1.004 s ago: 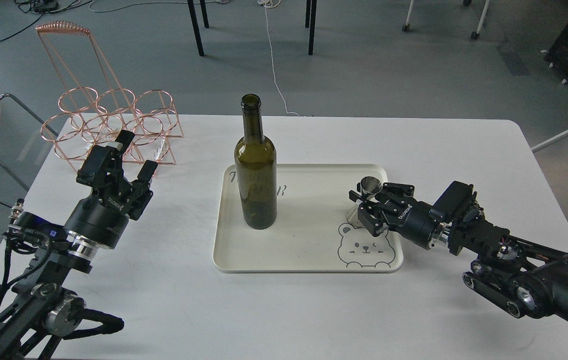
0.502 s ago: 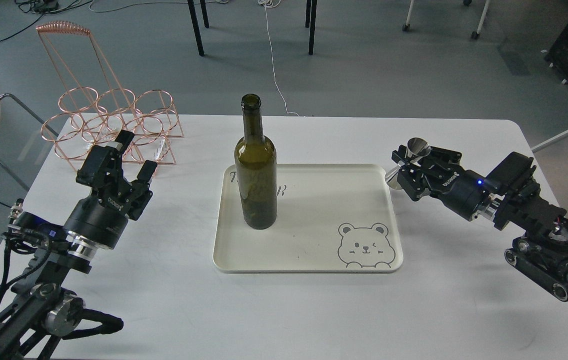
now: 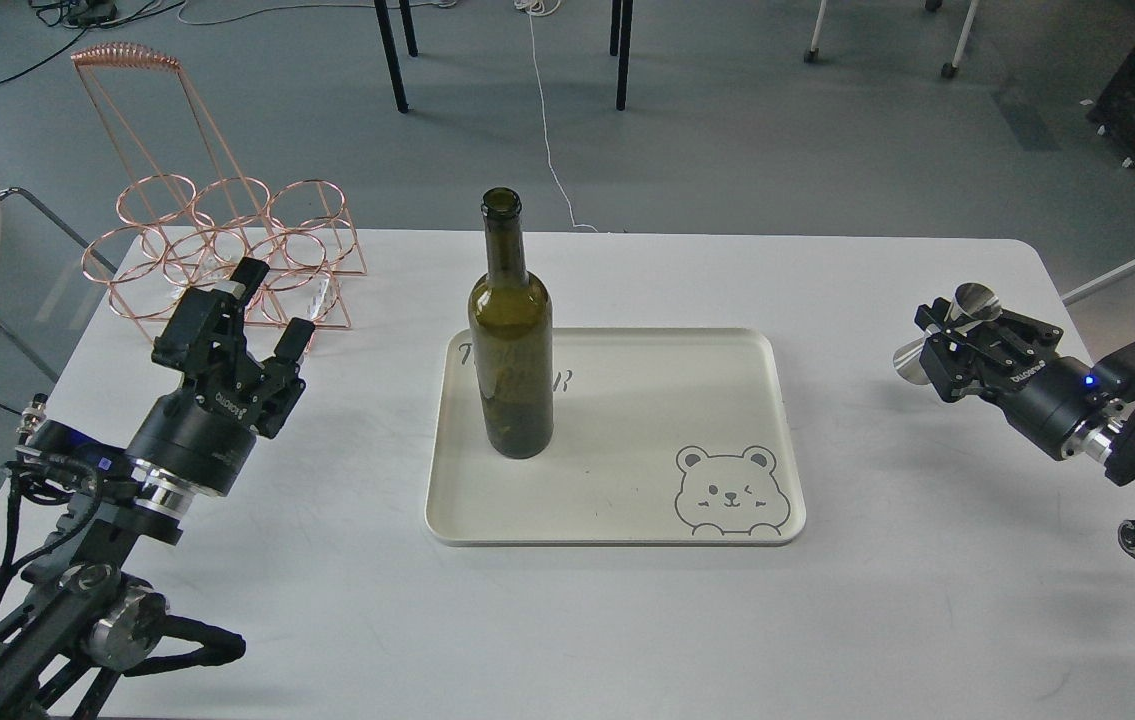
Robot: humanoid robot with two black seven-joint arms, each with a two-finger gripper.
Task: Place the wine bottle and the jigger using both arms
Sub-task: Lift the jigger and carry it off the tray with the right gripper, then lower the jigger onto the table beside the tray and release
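Far left, back corner of the white counter (image 3: 327, 600): copper wire rack (image 3: 227, 250), ringed holders, tall looped handle rising behind. It stands just beyond the left end effector (image 3: 262, 315).

Left end effector: fingers spread apart, holding nothing, raised above the counter and pointing toward the rack. Well apart from the tray.

Centre: cream tray (image 3: 627, 500) with rounded corners and a bear face printed at its near right corner. The wine bottle (image 3: 511, 340) stands upright on the tray's left part, dark green, mouth uncorked. Rest of the tray surface bare.

Right of the tray: a stretch of open counter.

Far right: right end effector (image 3: 962, 340) clamped on the jigger (image 3: 947, 330) at its narrow waist. Jigger is tilted, one shiny cone showing up top, the other toward the left and lower. It is held above the counter near the right edge, well apart from tray and bottle.

Beyond the counter: grey floor, cables, dark legs of furniture.
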